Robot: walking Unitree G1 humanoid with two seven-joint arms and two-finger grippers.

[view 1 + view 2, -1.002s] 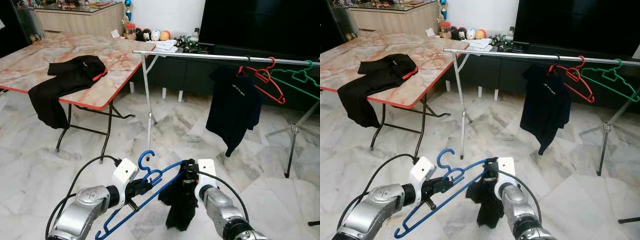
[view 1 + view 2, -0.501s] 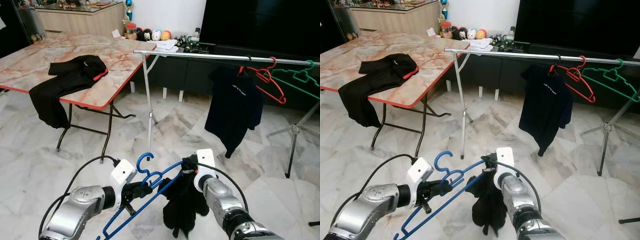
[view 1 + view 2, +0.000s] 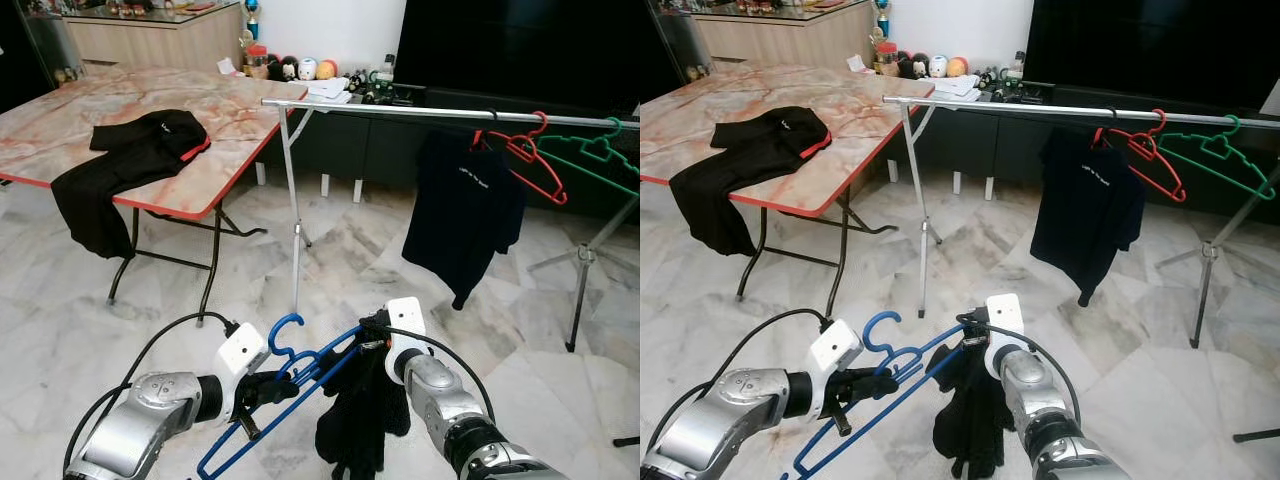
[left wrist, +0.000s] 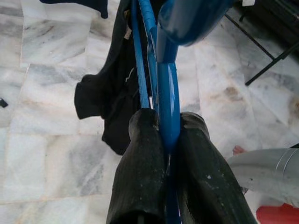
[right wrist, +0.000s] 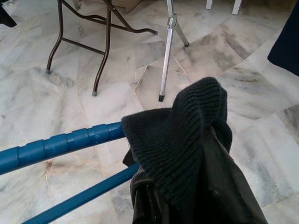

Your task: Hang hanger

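Now left fingers [image 4: 145,172] pinch the blue hanger [image 3: 300,385]; right fingers [image 5: 205,186] pinch its dark garment [image 3: 365,420].

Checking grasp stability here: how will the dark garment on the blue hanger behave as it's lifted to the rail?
Probably floppy: the dark garment hangs bunched below the right pincer. Likely light, since the thin blue hanger, pinched by the left pincer, isn't sagging visibly. It may slide.

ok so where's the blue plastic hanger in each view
Left eye view: blue plastic hanger low centre, between both arms.
Right eye view: low, left of centre.
Left wrist view: running up mid-frame.
Right wrist view: bars crossing lower left.
Shared landmark: the dark knitted garment draped on it.
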